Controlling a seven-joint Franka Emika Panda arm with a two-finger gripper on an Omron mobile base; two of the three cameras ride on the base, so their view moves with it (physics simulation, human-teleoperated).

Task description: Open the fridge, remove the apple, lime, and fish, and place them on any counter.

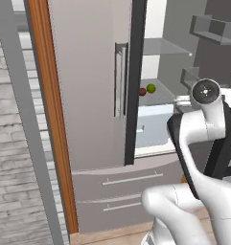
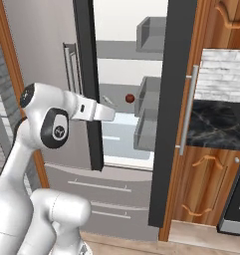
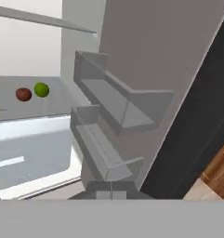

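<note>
Red-brown apple [image 3: 23, 94] and green lime [image 3: 41, 89] sit side by side on a grey shelf [image 3: 53, 104] deep in the open fridge [image 1: 93, 95], far and to the left of the gripper [image 3: 111, 189]. Its jaws are shut on nothing, aimed at the right door's bins [image 3: 115, 104], so reaching the fruit means swinging left and inward.

The tall grey stainless fridge [image 1: 88, 95] is cut off by the top edge in both base views, the white robot arm hides part of its lower drawers, and the black marble counter [image 2: 216, 124] is cut off at the right edge
</note>
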